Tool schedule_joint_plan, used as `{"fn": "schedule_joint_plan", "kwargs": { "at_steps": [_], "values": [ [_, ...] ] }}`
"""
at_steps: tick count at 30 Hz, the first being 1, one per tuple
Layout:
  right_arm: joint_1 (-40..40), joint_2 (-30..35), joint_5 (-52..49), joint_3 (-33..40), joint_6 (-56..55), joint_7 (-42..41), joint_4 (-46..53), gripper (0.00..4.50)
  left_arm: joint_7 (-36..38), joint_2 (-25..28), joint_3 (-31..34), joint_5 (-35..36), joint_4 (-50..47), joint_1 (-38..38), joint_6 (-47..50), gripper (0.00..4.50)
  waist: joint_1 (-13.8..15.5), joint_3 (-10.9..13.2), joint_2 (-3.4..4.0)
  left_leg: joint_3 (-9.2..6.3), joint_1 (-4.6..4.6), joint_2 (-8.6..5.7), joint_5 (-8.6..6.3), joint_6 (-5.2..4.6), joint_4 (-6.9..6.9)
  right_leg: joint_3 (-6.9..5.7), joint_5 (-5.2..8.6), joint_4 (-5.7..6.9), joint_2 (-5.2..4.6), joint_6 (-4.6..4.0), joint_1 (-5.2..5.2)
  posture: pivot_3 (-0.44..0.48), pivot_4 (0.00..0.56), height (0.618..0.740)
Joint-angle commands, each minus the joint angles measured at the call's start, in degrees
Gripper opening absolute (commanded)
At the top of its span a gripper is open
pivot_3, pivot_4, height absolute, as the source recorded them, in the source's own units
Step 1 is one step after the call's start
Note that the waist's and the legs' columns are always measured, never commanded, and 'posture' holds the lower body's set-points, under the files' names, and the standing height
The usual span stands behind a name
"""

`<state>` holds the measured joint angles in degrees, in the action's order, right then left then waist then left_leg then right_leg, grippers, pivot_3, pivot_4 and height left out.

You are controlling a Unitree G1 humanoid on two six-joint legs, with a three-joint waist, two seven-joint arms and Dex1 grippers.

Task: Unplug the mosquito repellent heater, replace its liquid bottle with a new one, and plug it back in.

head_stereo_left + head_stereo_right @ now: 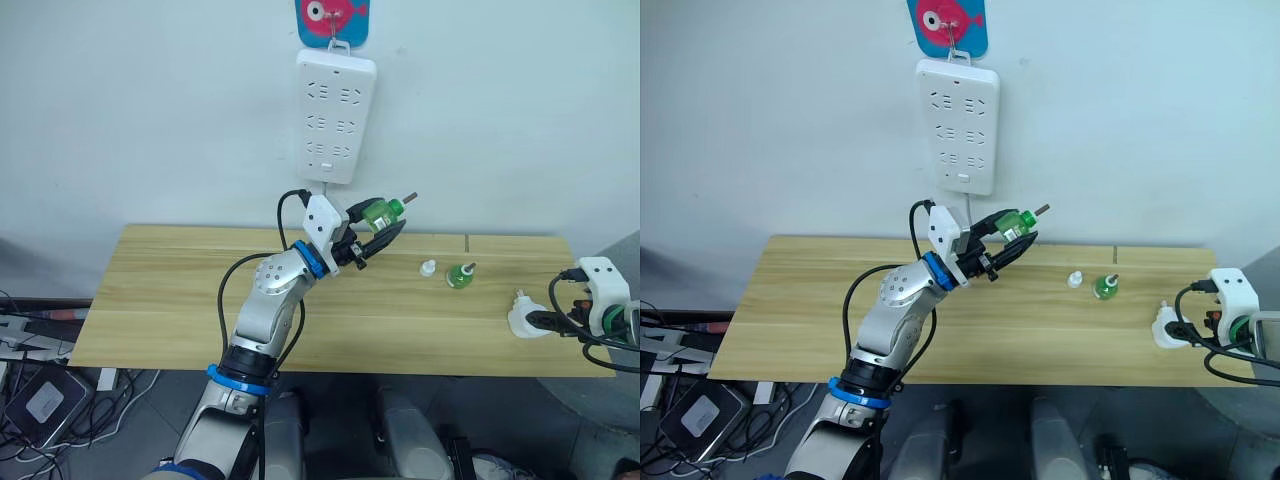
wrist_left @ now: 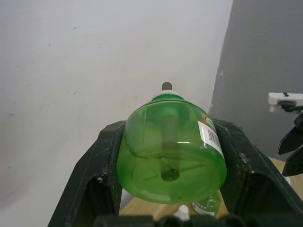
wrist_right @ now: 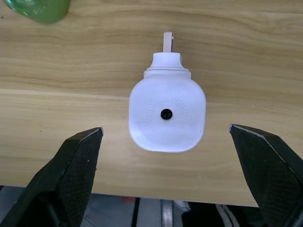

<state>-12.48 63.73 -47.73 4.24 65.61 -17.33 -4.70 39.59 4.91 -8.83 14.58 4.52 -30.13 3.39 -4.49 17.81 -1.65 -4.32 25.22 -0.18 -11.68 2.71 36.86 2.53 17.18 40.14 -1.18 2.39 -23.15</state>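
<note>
My left gripper (image 1: pixel 383 226) is raised above the table's back, just under the power strip, shut on a green liquid bottle (image 1: pixel 379 213) whose wick tip points right; the left wrist view shows the bottle (image 2: pixel 170 151) clamped between both fingers. The white mosquito repellent heater (image 1: pixel 525 320) lies unplugged on the table near its right edge, with its round vent hole (image 3: pixel 166 114) facing the right wrist camera and a prong (image 3: pixel 168 40) sticking out beyond it. My right gripper (image 3: pixel 165 130) hovers over the heater, open wide, with a finger on each side and not touching it.
A second green bottle (image 1: pixel 460 275) and a small white cap (image 1: pixel 428 268) stand on the wooden table (image 1: pixel 180 300) right of centre. The long white power strip (image 1: pixel 336 115) hangs on the wall from a hook. Cables lie on the floor at the left.
</note>
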Motion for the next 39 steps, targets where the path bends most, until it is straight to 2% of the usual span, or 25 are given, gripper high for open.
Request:
{"fn": "schedule_joint_plan", "kwargs": {
  "at_steps": [1,11,39],
  "values": [
    [-2.1,-0.5,5.5,-1.2,-0.6,-2.8,-2.5,4.47,-0.2,-0.2,-0.5,0.3,-3.1,0.0,-0.1,2.3,0.0,0.0,0.0,0.0,0.0,0.0,-0.01,-0.01,0.0,0.01,0.0,-0.02,-0.01,0.0,0.0,-0.082,0.35,0.74],
    [-7.5,-5.5,14.7,-2.5,0.4,-7.0,-7.4,4.47,-0.8,0.3,-0.5,0.4,-4.8,0.6,1.5,2.3,0.2,0.1,0.02,0.0,0.01,0.02,-0.02,-0.04,-0.02,0.0,-0.01,-0.07,-0.03,0.02,0.01,-0.053,0.354,0.74],
    [-9.5,-10.4,27.6,-2.7,-3.1,-15.9,-14.9,4.47,-0.7,1.1,-1.5,0.3,-6.8,1.3,3.3,2.3,1.2,0.1,0.05,-0.01,0.03,0.0,-0.04,-0.06,-0.05,-0.01,-0.02,-0.15,-0.08,0.04,0.01,-0.033,0.34,0.74]
  ]
}}
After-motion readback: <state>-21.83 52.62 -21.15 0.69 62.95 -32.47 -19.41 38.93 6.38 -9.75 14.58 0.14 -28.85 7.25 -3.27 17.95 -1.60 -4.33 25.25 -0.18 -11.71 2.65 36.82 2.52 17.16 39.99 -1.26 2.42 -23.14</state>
